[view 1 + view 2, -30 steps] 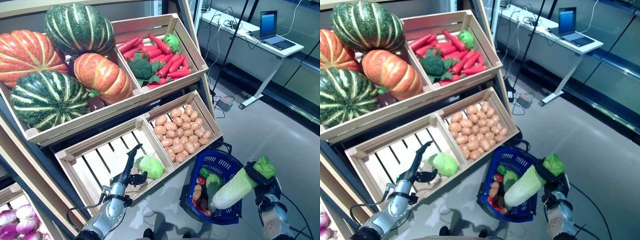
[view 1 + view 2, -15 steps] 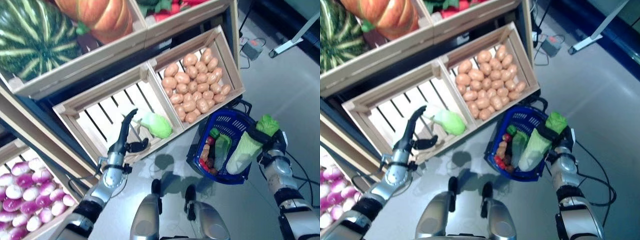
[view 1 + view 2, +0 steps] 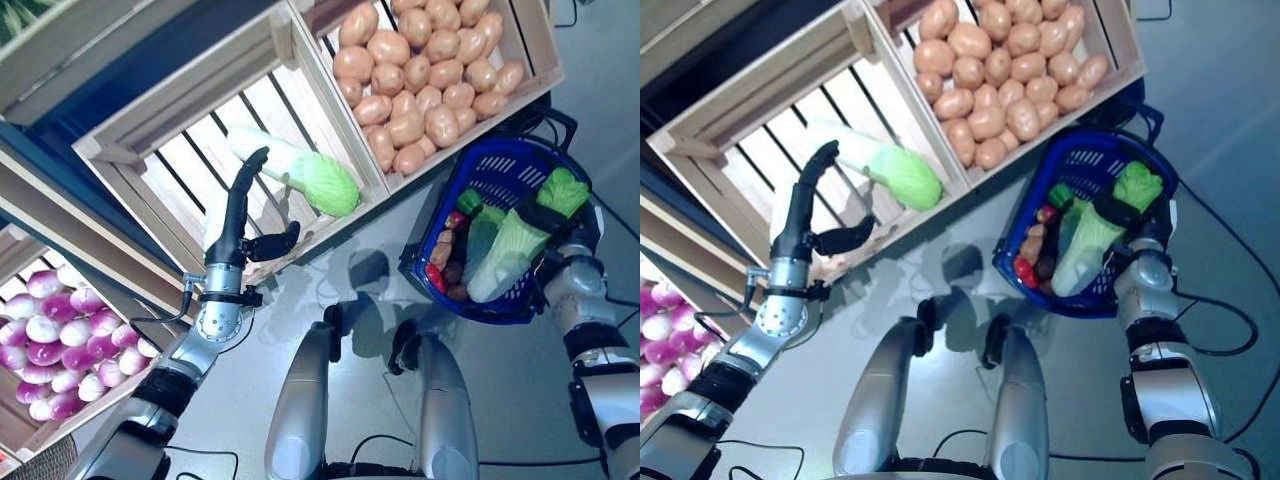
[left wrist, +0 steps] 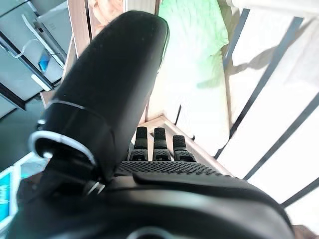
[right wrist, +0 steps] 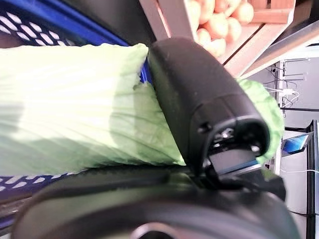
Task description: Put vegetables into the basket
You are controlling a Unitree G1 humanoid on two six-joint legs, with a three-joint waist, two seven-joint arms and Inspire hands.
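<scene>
My right hand [image 3: 548, 218] is shut on a long pale-green napa cabbage [image 3: 508, 256]. It holds the cabbage tilted, with the white end down inside the blue basket [image 3: 503, 167] on the floor. In the right wrist view the thumb [image 5: 199, 99] lies across the cabbage [image 5: 75, 129]. Red, brown and green vegetables [image 3: 447, 262] lie in the basket. My left hand [image 3: 237, 205] is open with straight fingers, at the front edge of a slatted wooden crate [image 3: 175, 160]. It is just beside a second napa cabbage [image 3: 305, 175], which also shows in the left wrist view [image 4: 194, 59].
The wooden stand's lower crates [image 3: 530, 60] are beside the basket. Another crate [image 3: 40, 330] is low on the left. Grey floor [image 3: 500, 400] lies in front of the basket.
The camera has tilted down, shifting the whole picture. My right hand has lowered the cabbage so its white end is inside the basket. My left hand stays by the crate.
</scene>
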